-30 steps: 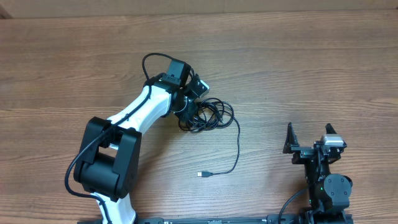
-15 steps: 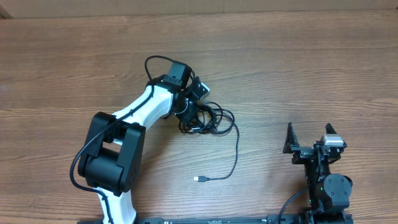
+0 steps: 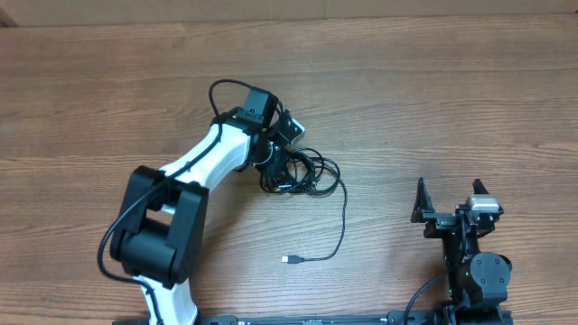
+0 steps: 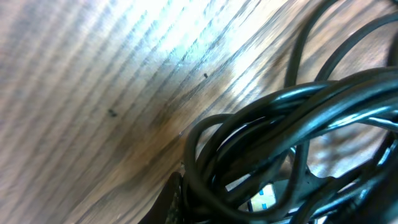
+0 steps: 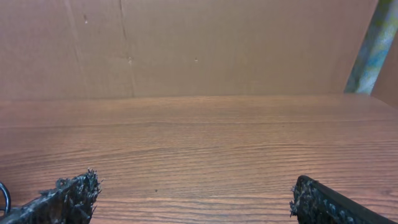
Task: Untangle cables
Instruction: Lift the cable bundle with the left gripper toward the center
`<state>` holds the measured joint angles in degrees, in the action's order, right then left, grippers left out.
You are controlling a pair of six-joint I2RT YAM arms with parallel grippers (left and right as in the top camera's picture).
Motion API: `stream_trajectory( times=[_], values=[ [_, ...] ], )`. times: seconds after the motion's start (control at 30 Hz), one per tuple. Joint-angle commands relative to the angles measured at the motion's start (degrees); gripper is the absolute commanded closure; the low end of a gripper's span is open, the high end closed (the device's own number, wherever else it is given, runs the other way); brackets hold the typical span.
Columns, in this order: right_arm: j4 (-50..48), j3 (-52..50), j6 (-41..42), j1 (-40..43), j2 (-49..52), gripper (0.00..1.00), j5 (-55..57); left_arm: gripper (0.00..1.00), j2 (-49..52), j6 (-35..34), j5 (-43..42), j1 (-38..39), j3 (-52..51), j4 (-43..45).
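The cables (image 3: pixel 307 171) lie bunched in a small black knot mid-table. One loose strand curves down to a silver plug end (image 3: pixel 291 259). My left gripper (image 3: pixel 274 166) is pressed down into the left side of the knot and is shut on the cables. In the left wrist view the glossy black cable loops (image 4: pixel 292 137) fill the lower right, crossing right in front of the jaws, which they mostly hide. My right gripper (image 3: pixel 449 199) stands open at the near right, far from the cables, and in the right wrist view it (image 5: pixel 193 202) has only bare wood between its fingers.
The wooden table (image 3: pixel 452 99) stretches all round the knot. A cardboard wall (image 5: pixel 186 43) rises behind its far edge. The white left arm (image 3: pixel 194 171) slants up from the near left towards the knot.
The left gripper has shut on the knot. The loose strand and its plug end have slid slightly left and nearer. The right arm has not moved.
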<state>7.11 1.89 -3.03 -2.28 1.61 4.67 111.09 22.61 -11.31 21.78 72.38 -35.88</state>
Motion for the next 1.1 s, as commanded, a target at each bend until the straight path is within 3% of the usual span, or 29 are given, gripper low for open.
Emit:
stream_trajectory(
  times=[0.0, 0.47, 0.63, 0.83, 0.93, 1.07],
  values=[
    [-0.20, -0.24, -0.07, 0.15, -0.48, 0.00, -0.33, 0.96, -6.47, 0.17, -1.01, 0.39, 1.07, -0.79],
    [-0.85, -0.24, -0.04, 0.15, -0.48, 0.00, -0.33, 0.96, -24.37, 10.19, -1.88, 0.39, 1.07, -5.20],
    [-0.57, -0.24, -0.04, 0.11, -0.46, 0.00, -1.01, 0.96, -26.58, 18.18, -2.29, 0.39, 1.07, -5.22],
    [-2.25, -0.24, 0.20, 0.11, -0.46, 0.00, -19.91, 0.96, -28.59, 29.75, -2.29, 0.39, 1.07, -3.15],
    [-5.01, -0.22, 0.70, 0.11, -0.46, 0.00, -31.91, 0.96, -28.98, 30.36, -2.32, 0.42, 1.07, -1.36],
    [-9.97, 0.92, 9.92, 0.11, -0.48, 0.00, -38.69, 0.96, -29.33, 30.36, -3.96, 0.44, 1.09, 0.37]
  ],
)
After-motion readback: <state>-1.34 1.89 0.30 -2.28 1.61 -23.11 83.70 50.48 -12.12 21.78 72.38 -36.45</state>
